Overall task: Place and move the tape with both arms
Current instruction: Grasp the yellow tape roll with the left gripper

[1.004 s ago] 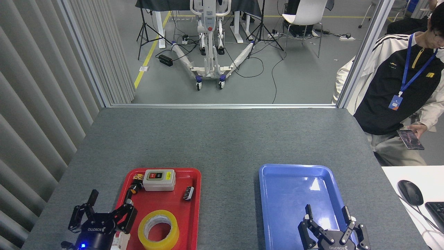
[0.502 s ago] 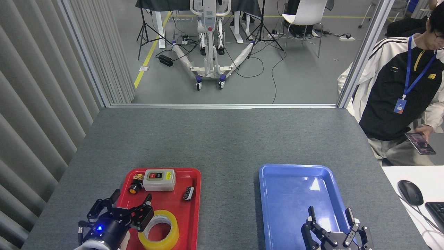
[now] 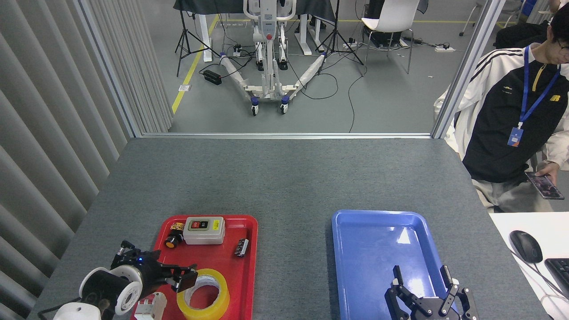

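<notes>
Tape [image 3: 203,294] lies flat in the near part of the red tray [image 3: 250,271], on the left of the grey worktop [image 3: 284,178], not yet lifted. Left gripper [image 3: 180,278] reaches in sideways at the roll's left rim, fingers near or touching it; whether they are spread or clenched cannot be told from this angle, and no grasp is evident. Right gripper [image 3: 429,295] hangs over the near end of the blue tray [image 3: 378,235], fingers spread and holding nothing. Judged progress: early, since pick-up, transfer and placement (probably into the blue tray) all remain. Also in the red tray: a switch box [image 3: 204,230], a push-button [image 3: 171,242] and a small black part [image 3: 241,247]. Compared with an earlier frame, the left wrist has rolled over, turning the gripper from upright to side-on and bringing its fingers to the roll; the right gripper is almost unchanged.
</notes>
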